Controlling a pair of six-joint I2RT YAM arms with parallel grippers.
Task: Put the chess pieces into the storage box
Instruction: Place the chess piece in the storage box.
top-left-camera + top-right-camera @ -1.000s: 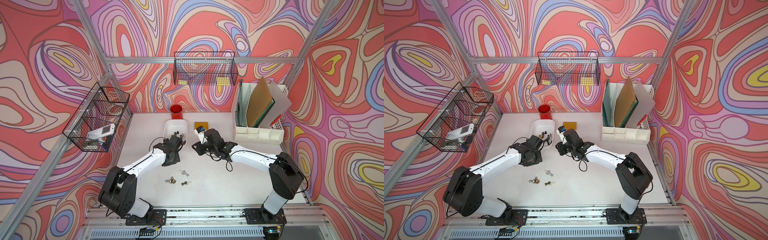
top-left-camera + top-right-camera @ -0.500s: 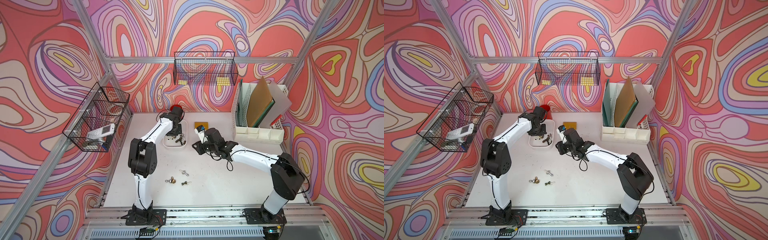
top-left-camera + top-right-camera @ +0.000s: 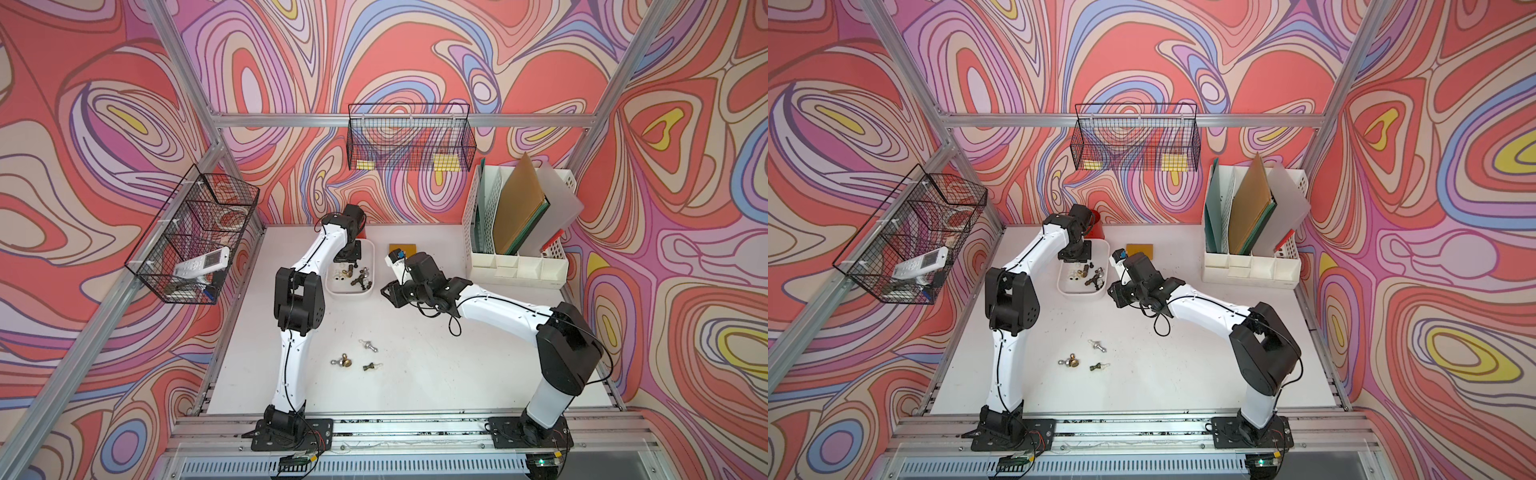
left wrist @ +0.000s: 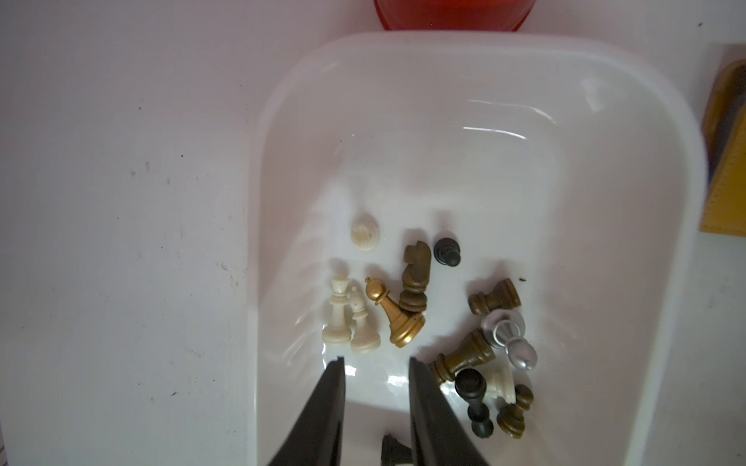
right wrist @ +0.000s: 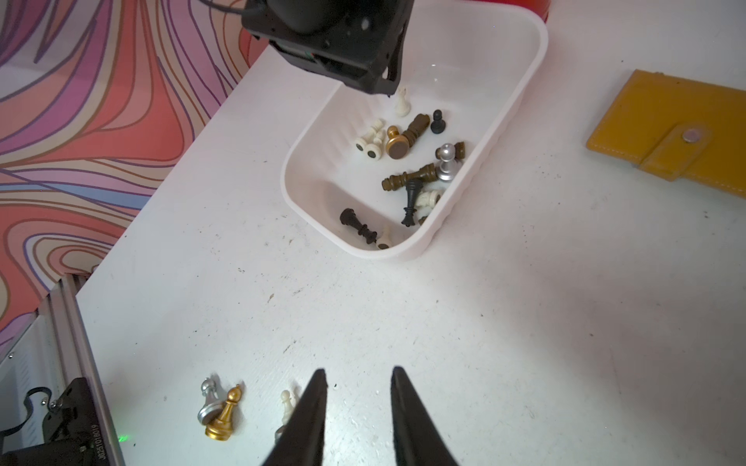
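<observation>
The storage box is a shallow white tray at the back of the table, holding several chess pieces in white, black, brown, gold and silver. My left gripper hangs over the box's far end, open, with nothing between its fingers. A black piece lies on the box floor beside one finger, and a gold piece and two white ones lie just ahead. My right gripper stands open over bare table, right of the box. Loose pieces lie nearer the front: a silver one, a gold and silver pair, and a dark one.
A red cup stands right behind the box. A yellow wallet lies to the box's right. A white file rack fills the back right corner. Wire baskets hang on the left wall and back wall.
My left arm has stretched from the box's near side to over its far end, and its jaws have opened. The right arm has stayed put.
</observation>
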